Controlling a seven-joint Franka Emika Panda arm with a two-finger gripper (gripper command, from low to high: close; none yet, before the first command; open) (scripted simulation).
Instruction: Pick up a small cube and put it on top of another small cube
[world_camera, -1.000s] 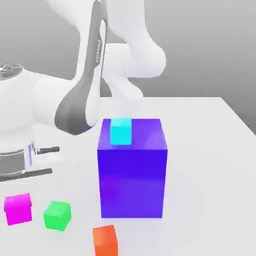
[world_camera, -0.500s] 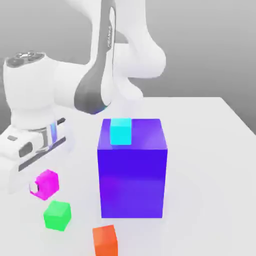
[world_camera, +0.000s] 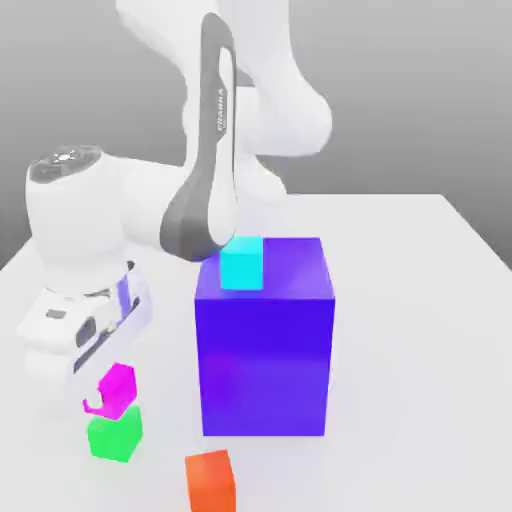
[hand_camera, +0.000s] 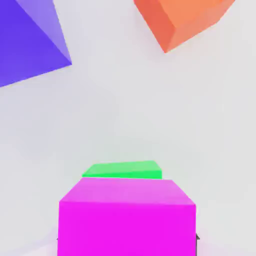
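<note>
Landmark: green cube (world_camera: 113, 436). Tool (world_camera: 109, 391) clenched on magenta cube (world_camera: 118, 390), now shifted from beside landmark to just above it; lowering looks next, after alignment check. Orange-red cube (world_camera: 211, 483) beside landmark.

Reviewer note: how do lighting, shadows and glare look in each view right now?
Exterior view: bright, washed-out light, the white arm nearly melting into the pale table, shadows barely visible; hand view: again very bright, faint pinkish tint near the magenta cube, top of the orange cube lighter than its sides.
</note>
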